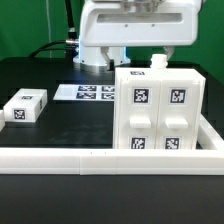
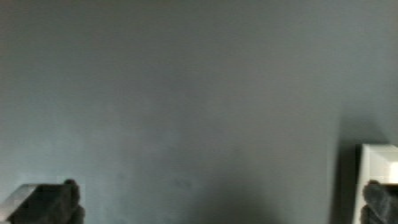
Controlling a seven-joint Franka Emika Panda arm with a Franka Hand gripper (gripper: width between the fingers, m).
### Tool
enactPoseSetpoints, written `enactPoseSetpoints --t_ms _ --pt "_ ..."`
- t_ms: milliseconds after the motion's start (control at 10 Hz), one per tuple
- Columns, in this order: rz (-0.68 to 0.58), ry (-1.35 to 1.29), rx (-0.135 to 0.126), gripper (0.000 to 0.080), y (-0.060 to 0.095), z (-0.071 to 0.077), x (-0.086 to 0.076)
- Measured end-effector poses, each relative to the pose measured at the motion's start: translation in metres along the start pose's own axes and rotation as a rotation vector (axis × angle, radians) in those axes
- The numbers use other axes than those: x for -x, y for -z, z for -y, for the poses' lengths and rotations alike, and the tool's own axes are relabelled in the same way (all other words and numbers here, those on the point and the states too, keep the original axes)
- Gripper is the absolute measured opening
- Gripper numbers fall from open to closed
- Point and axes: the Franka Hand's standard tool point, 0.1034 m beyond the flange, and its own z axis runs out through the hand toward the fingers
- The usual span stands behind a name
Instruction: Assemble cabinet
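Note:
The cabinet [image 1: 158, 110] is a large white box standing upright at the exterior view's right of centre, with several black-and-white tags on its front face. A small white tagged block [image 1: 25, 105] lies apart from it at the exterior view's left. The arm's white hand [image 1: 135, 25] hangs above and behind the cabinet, and its fingers are hard to make out there. In the wrist view my gripper [image 2: 217, 205] is open wide, with dark fingertips [image 2: 50, 204] at both sides and nothing between them. Behind them is a blurred grey surface, with a white edge [image 2: 372, 168] by one fingertip.
The marker board [image 1: 95, 93] lies flat behind the cabinet's left side. A long low white rail [image 1: 60, 158] runs along the front and turns back along the right side [image 1: 213, 130]. The table top is black.

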Motion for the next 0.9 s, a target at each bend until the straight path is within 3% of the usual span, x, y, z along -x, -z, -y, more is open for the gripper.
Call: enactPoseSetpoints --t_ms 200,300,600,800,900 --pt "0.01 -0.035 0.004 0.0797 -0.002 -0.029 0.007" --pt "0.01 -0.031 0.005 0.0797 -0.003 -0.032 0.008" --pt "0.014 -0.016 0.009 0.0797 -0.004 -0.064 0.014" --pt "0.009 0.046 0.013 0.0797 -0.016 -0.116 0.034" --pt "0.015 0.031 0.013 0.0797 -0.019 -0.124 0.038"
